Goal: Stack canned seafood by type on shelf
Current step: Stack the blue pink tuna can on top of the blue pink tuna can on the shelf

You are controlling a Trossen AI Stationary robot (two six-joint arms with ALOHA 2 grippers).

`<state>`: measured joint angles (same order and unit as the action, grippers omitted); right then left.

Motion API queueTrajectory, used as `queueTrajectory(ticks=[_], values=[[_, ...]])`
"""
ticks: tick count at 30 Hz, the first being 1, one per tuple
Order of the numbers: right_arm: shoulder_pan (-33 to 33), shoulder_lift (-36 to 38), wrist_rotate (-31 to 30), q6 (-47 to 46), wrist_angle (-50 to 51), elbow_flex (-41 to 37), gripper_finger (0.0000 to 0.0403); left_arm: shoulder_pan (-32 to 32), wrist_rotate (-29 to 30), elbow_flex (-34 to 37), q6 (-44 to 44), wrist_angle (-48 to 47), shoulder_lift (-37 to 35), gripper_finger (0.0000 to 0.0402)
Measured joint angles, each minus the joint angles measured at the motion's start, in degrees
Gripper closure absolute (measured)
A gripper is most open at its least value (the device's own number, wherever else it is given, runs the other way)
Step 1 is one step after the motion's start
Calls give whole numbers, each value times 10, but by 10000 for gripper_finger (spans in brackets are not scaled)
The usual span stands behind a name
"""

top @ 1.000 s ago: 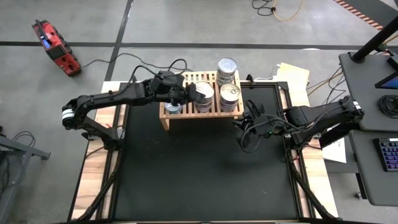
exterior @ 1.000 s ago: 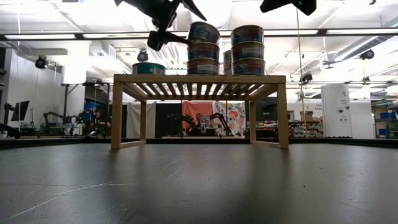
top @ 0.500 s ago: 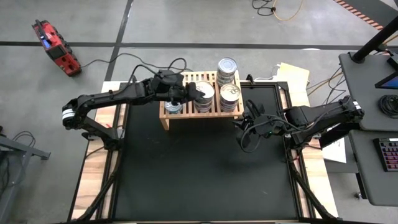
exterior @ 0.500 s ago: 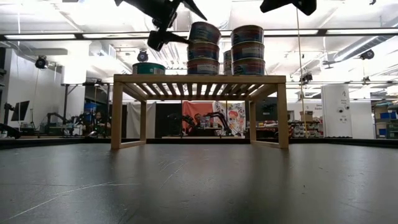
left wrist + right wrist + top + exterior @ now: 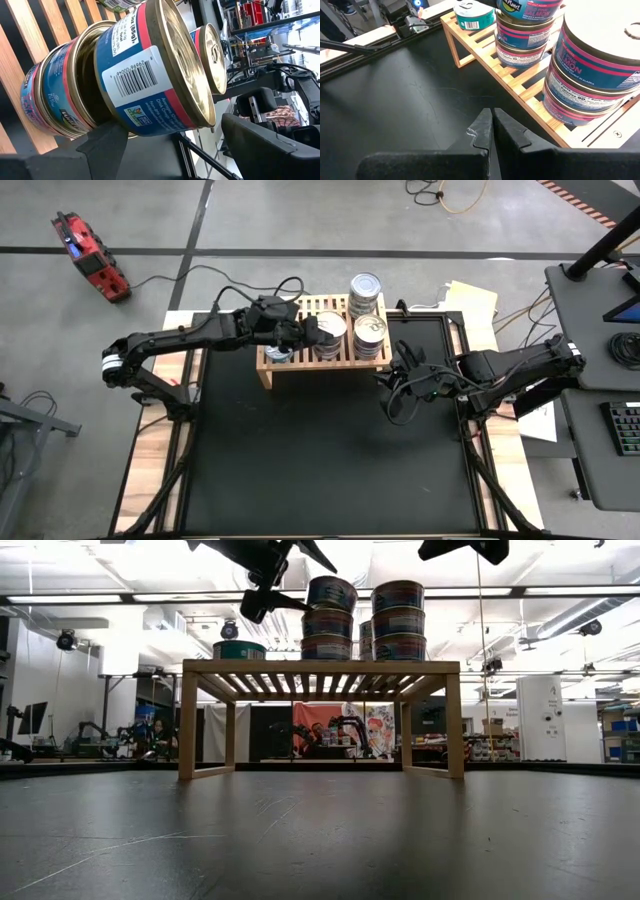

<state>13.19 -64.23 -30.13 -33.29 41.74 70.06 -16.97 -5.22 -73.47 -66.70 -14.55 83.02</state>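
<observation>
The light-wood shelf (image 5: 300, 308) stands at the far side of the black mat. On it are stacks of canned seafood: a middle stack (image 5: 330, 620), a near right stack (image 5: 370, 330) and a far right stack (image 5: 365, 288). A single teal can (image 5: 278, 352) sits at its left end. My left gripper (image 5: 308, 330) is open at the middle stack's top can (image 5: 150, 75). One finger (image 5: 270, 145) stands out past the can's gold lid and the other (image 5: 102, 145) is by its wall. My right gripper (image 5: 390, 385) hangs shut above the mat, right of the shelf. My left gripper comes at the middle stack's top can from the table's left, slanting down, and the can rests on the can below it. One finger overlaps the can's lower wall (image 5: 125, 120) in the wrist view. I cannot tell whether it touches.
The black mat (image 5: 320, 460) lies open on the near side of the shelf. The shelf's legs (image 5: 188, 725) stand on it. Cables and paper lie beyond the table's far right corner (image 5: 470, 295), and a desk (image 5: 600, 330) stands to the right.
</observation>
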Motion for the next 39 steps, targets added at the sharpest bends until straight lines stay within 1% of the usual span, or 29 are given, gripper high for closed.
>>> queueTrajectory(ticks=[14, 19, 36, 39], values=[[0, 0, 0, 0, 0, 0, 394, -2, 0, 0, -1, -4, -5, 98], [0, 0, 0, 1, 0, 0, 394, -2, 0, 0, 0, -20, -7, 98], [0, 0, 0, 3, 0, 0, 394, -3, -3, 0, -10, -15, -9, 98], [0, 0, 0, 3, 0, 0, 394, -3, -3, -12, -4, -23, -9, 98]])
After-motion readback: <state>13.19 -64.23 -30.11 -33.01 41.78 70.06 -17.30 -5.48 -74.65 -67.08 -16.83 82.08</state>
